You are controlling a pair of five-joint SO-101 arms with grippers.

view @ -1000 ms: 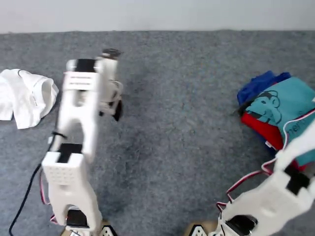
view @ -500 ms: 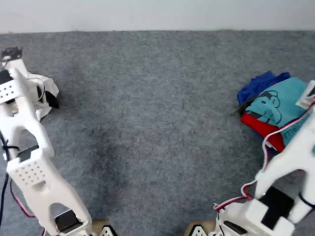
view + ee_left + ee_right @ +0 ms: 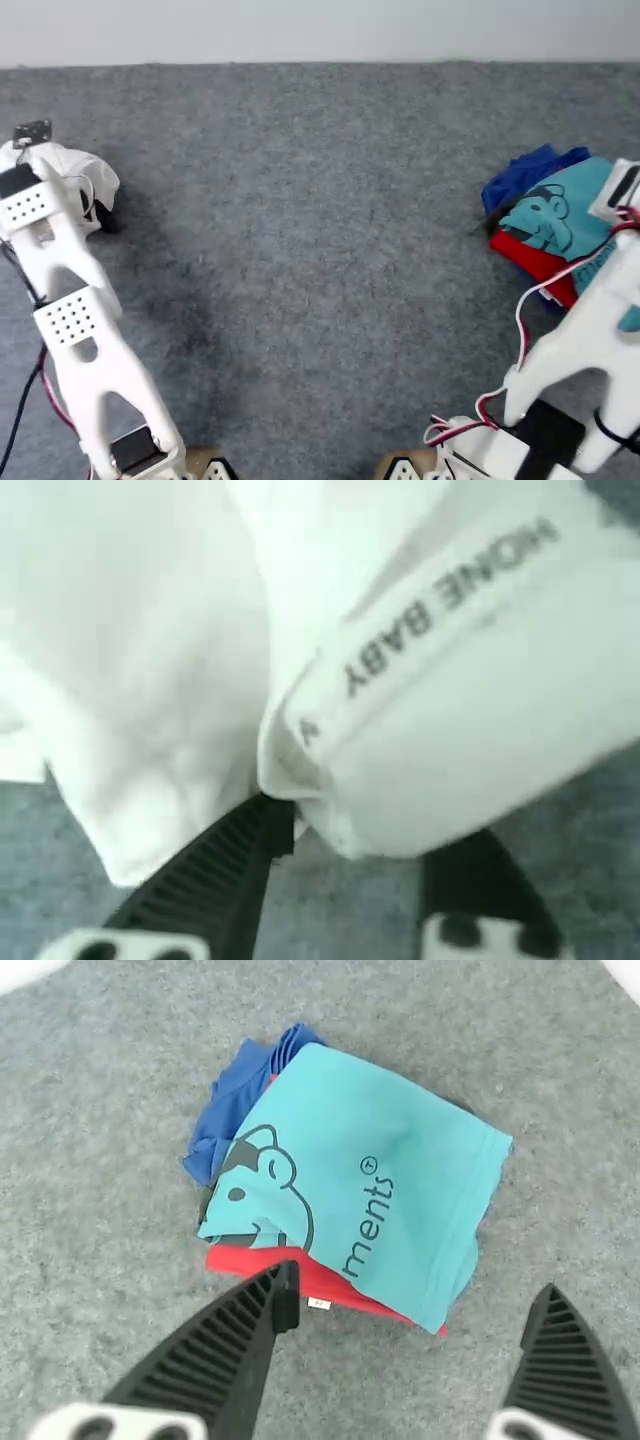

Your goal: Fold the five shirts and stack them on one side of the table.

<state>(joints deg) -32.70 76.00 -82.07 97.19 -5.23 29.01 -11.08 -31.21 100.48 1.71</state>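
High view: the white shirt (image 3: pixel 70 175) lies crumpled at the left edge of the worktop (image 3: pixel 330 250), toward the far side. The left arm (image 3: pixel 60 290) stands over it with its wrist down at the fabric. Near the right edge, a teal shirt (image 3: pixel 560 215) tops a folded pile, with a red shirt (image 3: pixel 525 255) beneath it and a blue shirt (image 3: pixel 520 170) bunched at the pile's far side. The right arm (image 3: pixel 590 330) stands at the pile's near side. The pile is judged to mark the stacking side, which leaves the white shirt as the garment yet to be folded. Left wrist view: the left gripper (image 3: pixel 350 875) has its jaws spread, one on either side of a hem of the white shirt. The fabric is at the tips but is not pinched, which is judged to be a pickup approach. Right wrist view: the right gripper (image 3: pixel 400 1360) hangs above the worktop just beside the pile, jaws spread wide with nothing between them. It is probably parked there, well apart from the left arm's work.
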